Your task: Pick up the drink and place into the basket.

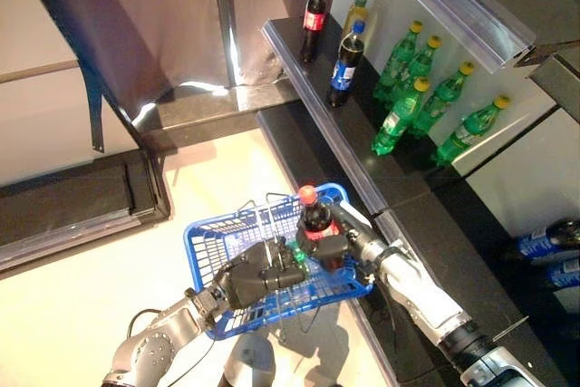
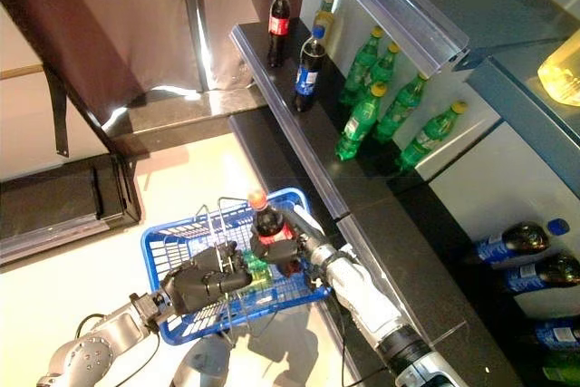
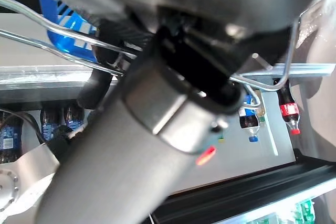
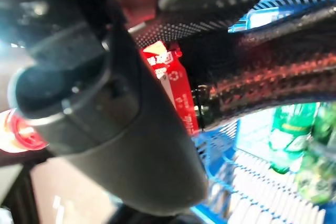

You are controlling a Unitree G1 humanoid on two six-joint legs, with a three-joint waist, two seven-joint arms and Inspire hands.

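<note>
A dark cola bottle (image 1: 314, 217) with a red cap and red label (image 4: 176, 90) stands upright over the right side of the blue basket (image 1: 204, 242). My right hand (image 1: 352, 235) is shut round its body. The basket is held up above the floor in front of the shelf. My left hand (image 1: 258, 278) is curled round its wire handle (image 3: 63, 32). A green bottle (image 4: 286, 135) lies inside the basket, just below the cola bottle.
The dark shelf (image 1: 308, 88) at right carries another cola bottle (image 1: 314, 8), a blue-labelled dark bottle (image 1: 345, 65) and several green bottles (image 1: 403, 106). Blue-labelled bottles (image 1: 548, 242) lie lower at right. A dark low platform (image 1: 72, 197) sits at left.
</note>
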